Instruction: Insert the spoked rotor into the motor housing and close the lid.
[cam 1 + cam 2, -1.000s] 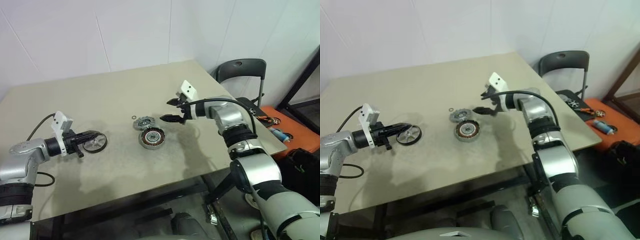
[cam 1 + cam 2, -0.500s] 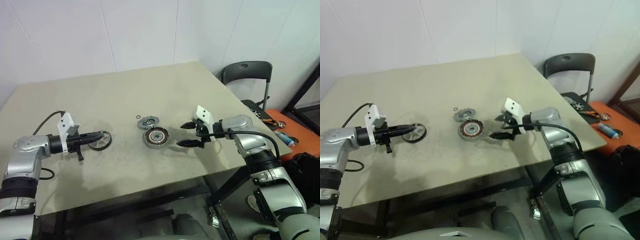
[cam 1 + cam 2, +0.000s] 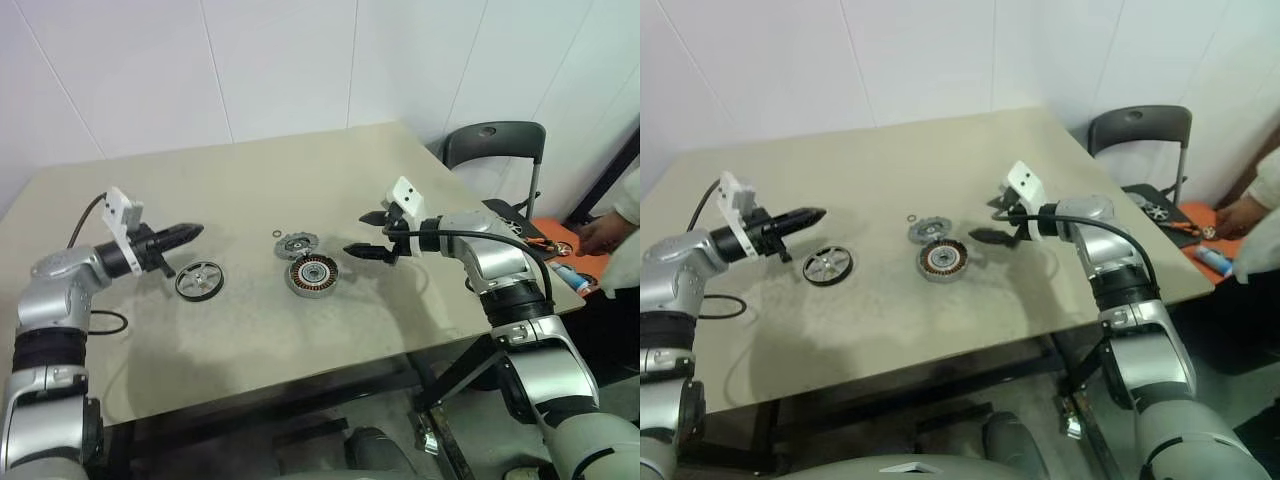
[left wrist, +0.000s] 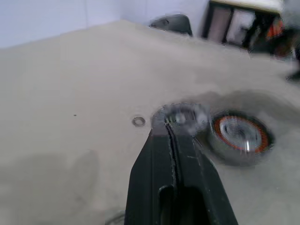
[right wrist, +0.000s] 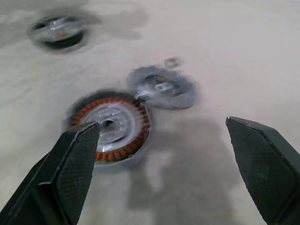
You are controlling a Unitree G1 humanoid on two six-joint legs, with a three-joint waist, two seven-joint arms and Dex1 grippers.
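The left gripper (image 3: 190, 232), which a moment ago hung with its fingertips above the spoked rotor (image 3: 199, 279), has lifted clear of it and now hangs above the table (image 3: 250, 190) with its two black fingers pressed together and nothing between them. The rotor lies flat on the tabletop just below and a little to the right of those closed tips, apart from them. The right gripper (image 3: 368, 234) has pulled back from over the parts and now sits to the right of them, above the table, its fingers spread wide and holding nothing; one fingertip points toward the motor housing (image 3: 312, 273) from the right but stays short of it. The housing rests near the middle of the table, copper windings up and its silver centre showing. The lid (image 3: 296, 244) lies flat just behind it, toward the wall, its notched rim close to the housing's edge; in the right wrist view the two seem to touch or nearly touch, and the blur does not let me tell which. A small ring (image 3: 275, 234) sits on the table just beside the lid, on its left. In the left wrist view the closed fingers (image 4: 174, 159) point toward the lid and the housing beyond them. At the right edge a person's hand (image 3: 603, 234) shows near a dark chair (image 3: 490, 145).
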